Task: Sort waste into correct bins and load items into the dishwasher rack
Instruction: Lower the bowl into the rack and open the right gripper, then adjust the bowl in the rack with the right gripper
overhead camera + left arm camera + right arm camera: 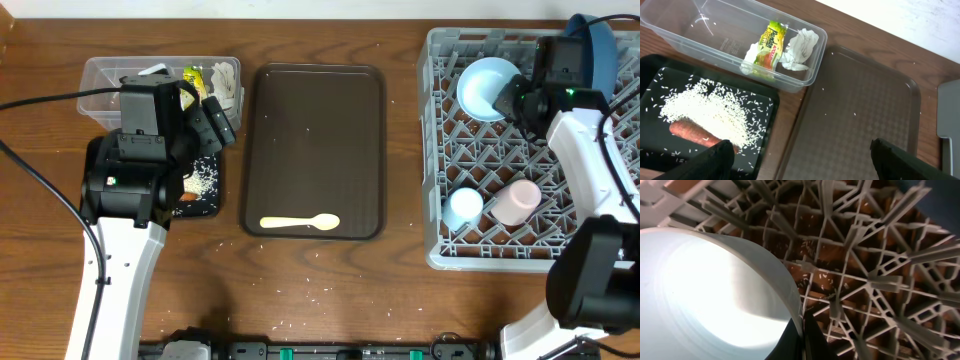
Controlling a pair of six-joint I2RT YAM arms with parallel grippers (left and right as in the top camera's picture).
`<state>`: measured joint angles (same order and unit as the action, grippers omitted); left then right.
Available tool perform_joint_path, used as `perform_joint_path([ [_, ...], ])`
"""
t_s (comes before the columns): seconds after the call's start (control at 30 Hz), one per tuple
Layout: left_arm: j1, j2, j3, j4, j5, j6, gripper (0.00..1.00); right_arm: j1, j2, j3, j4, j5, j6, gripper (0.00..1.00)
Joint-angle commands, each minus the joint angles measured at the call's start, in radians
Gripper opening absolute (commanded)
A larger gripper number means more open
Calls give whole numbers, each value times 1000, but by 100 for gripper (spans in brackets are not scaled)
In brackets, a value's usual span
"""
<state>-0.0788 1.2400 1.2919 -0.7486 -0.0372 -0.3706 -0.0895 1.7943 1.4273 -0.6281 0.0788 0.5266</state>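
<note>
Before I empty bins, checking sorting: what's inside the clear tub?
A yellow-green packet and crumpled white napkin lie in the clear tub; anything beneath them is covered.

1. Clear tub [715, 30] holds the yellow-green packet [771, 42] and crumpled napkin [801, 47];
2. black tray [655, 75] carries rice [710, 112] and an orange carrot [690, 131];
3. brown serving tray [865, 115] lies alongside on the surface [842, 27];
4. left pincer [805, 162] stands spread wide.

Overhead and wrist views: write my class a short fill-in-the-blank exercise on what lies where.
The pale yellow ____ lies on the brown serving tray.
The printed packet lies in the clear ____.
The loose white ____ lies in the black tray.
The right gripper is shut on the rim of the light blue ____.
Missing: spoon; tub; rice; bowl.
</note>
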Motion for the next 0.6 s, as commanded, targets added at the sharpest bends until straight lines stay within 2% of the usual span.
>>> perform_joint_path([
  [0.0,5,2,2,0,-8,-9,89,3,-89,-2,0,67,-40,1],
  [0.13,5,2,2,0,-8,-9,90,13,-164,-2,2,211,-82,1],
  [0.27,5,2,2,0,-8,-9,89,55,-200,-2,28,468,-125,1],
  [0.43,5,2,2,0,-8,-9,89,165,-180,-2,70,769,-296,1],
  [0.57,5,2,2,0,-8,-9,89,251,-141,-2,159,866,-494,1],
])
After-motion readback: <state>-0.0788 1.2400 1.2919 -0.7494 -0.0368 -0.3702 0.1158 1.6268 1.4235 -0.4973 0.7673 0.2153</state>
